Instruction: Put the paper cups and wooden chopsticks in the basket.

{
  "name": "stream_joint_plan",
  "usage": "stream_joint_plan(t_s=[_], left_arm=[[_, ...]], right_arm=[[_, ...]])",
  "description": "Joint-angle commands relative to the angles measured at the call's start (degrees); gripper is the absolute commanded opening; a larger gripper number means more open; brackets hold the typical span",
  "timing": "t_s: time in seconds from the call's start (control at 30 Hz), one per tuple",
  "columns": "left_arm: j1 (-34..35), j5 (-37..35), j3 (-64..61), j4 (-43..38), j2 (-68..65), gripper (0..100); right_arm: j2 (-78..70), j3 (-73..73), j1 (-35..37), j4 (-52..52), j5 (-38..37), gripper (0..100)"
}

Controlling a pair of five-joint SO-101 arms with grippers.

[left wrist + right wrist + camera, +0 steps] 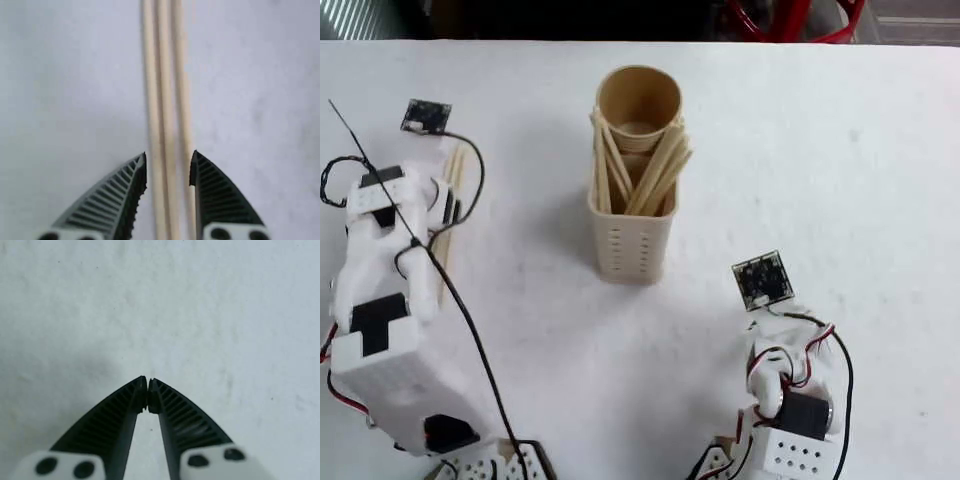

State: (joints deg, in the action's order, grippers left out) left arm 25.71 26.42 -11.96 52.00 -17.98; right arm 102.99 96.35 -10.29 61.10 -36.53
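Wooden chopsticks [167, 100] flat on table [60, 75], between tips of parted left claw [168, 162]; right claw [147, 387] closed, empty.

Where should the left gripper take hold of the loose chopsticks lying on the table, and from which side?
Across their shafts, from straight above. The chopsticks lie flat, parallel and close together on the table, so the open left gripper, which straddles them, could probably close on all three at once.

The high camera looks down over the table [850, 150], wrist cameras sit close above it, the left sharing nine-o'clock chopsticks [457, 165].
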Motion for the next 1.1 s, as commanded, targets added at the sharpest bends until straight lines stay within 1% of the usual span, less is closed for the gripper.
stream_joint_plan(t_s=[0.0,0.07,0.17,0.37,0.5,0.7,0.77,0.9,0.97,1.07], left_arm=[[0.48,1.93,3.6,3.08,1.89,16],[0.48,2.02,5.89,5.63,0.04,17],[0.66,2.02,11.6,11.08,-3.38,22],[1.36,4.92,23.65,18.37,-12.18,21],[2.59,4.92,29.98,19.87,-18.07,21],[2.68,5.36,32.62,21.45,-21.58,21],[2.42,5.45,32.35,21.71,-21.67,18],[0.92,6.42,32.53,27.25,-21.93,12],[-0.57,8.79,32.26,31.3,-22.02,12],[-2.77,9.41,32.35,36.04,-21.76,12]], right_arm=[[0.4,0.53,0.22,-0.04,0.0,1.8],[0.4,0.53,0.22,-0.04,0.0,1.8],[0.4,0.53,0.22,-0.04,0.0,1.8],[0.4,0.53,0.22,-0.04,0.0,1.8],[0.4,0.53,0.22,-0.04,0.0,1.8],[0.4,0.53,0.22,-0.04,0.0,1.8],[0.4,0.53,0.22,-0.04,0.0,1.8],[0.4,0.53,0.22,-0.04,0.0,1.8],[0.4,0.53,0.22,-0.04,0.0,1.8],[0.4,0.53,0.22,-0.04,0.0,1.8]])
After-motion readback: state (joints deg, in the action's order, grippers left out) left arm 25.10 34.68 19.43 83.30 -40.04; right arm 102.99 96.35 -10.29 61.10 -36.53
